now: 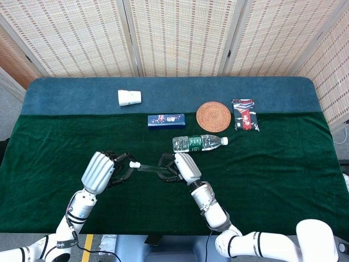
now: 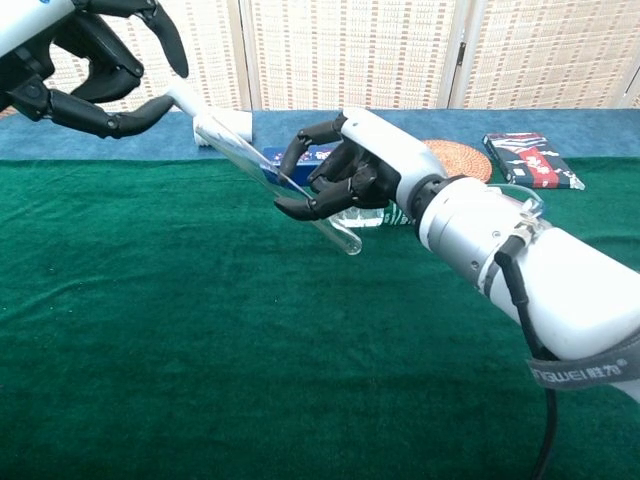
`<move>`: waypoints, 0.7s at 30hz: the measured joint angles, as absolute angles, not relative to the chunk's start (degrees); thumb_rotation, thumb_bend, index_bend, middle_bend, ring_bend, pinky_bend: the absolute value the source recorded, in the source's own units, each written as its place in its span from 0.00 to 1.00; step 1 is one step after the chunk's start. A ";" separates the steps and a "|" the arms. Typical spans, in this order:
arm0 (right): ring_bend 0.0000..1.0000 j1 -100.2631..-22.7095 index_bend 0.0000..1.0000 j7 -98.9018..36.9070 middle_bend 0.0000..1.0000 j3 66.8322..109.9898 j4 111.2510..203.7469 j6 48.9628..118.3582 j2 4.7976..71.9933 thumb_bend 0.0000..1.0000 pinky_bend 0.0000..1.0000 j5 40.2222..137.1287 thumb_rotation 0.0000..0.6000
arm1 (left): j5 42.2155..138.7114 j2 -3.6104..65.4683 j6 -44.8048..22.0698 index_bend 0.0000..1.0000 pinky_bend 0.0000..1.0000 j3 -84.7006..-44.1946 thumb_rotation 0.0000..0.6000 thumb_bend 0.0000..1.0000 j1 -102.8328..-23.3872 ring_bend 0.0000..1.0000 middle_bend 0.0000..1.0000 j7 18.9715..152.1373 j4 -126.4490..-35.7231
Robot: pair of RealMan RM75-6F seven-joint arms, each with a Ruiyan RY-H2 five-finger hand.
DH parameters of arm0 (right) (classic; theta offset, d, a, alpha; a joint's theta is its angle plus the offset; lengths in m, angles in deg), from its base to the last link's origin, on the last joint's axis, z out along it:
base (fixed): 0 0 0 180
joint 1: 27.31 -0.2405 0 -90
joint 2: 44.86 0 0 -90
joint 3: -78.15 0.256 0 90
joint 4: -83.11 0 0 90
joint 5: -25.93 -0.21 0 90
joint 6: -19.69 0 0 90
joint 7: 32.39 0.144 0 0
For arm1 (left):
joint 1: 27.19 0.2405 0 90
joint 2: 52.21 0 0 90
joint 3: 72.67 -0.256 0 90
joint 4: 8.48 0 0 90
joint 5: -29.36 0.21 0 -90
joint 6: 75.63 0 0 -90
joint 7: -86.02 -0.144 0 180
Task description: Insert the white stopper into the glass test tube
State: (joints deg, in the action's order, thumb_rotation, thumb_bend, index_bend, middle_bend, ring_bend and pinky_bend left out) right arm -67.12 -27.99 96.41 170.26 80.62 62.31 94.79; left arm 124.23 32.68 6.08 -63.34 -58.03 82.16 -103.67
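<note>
While the right hand (image 2: 345, 175) grips the tube (image 2: 280, 190) with its dark fingers curled around the lower half, the glass slants up and to the left, closed end down and free of the cloth (image 2: 200, 350). Its open end meets the stopper (image 2: 185, 97), which the left hand (image 2: 85, 65) pinches between the thumb and a fingertip, the other fingers arched above. In the chest view the stopper sits right at the tube's mouth; whether it is partly inside is hard to judge, since the white cup (image 2: 232, 124) lies just behind and blurs the outline. From the head view the two hands (image 1: 100, 171) (image 1: 182, 166) face each other over the middle front of the green cloth, with the stopper (image 1: 133, 164) a small white spot between them and the tube (image 1: 148, 168) a faint streak running to the right hand.

Behind the right hand lies a bottle (image 1: 199, 143) on its side, cap to the right. Farther back sit a blue box (image 1: 166, 120), a round woven coaster (image 1: 213, 116) and a red-and-black packet (image 1: 245, 114), while the cup (image 1: 129, 97) lies on its side on the blue strip at the table's far edge.
</note>
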 measured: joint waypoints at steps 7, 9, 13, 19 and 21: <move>1.00 -67.22 0.84 -27.76 1.00 96.50 170.07 80.98 62.71 0.68 1.00 94.97 1.00 | 124.39 32.84 6.51 0.63 0.80 -63.47 1.00 0.47 -57.83 0.86 0.98 82.22 -103.76; 1.00 -67.18 0.84 -27.61 1.00 96.51 170.05 81.14 62.78 0.68 1.00 95.02 1.00 | 124.41 32.85 6.58 0.63 0.80 -63.51 1.00 0.47 -57.78 0.86 0.98 82.27 -103.82; 1.00 -67.15 0.84 -27.26 1.00 96.56 169.96 81.29 62.84 0.68 1.00 95.18 1.00 | 124.52 32.70 6.60 0.63 0.80 -63.69 1.00 0.47 -57.68 0.86 0.98 82.25 -104.05; 1.00 -67.27 0.84 -27.20 1.00 96.64 169.98 81.48 62.99 0.68 1.00 95.42 1.00 | 124.46 32.79 6.51 0.63 0.80 -63.75 1.00 0.47 -57.68 0.86 0.98 82.64 -104.18; 1.00 -67.31 0.84 -27.23 1.00 96.67 169.95 81.49 63.04 0.68 1.00 95.43 1.00 | 124.45 32.86 6.48 0.63 0.80 -63.75 1.00 0.47 -57.70 0.86 0.98 82.76 -104.19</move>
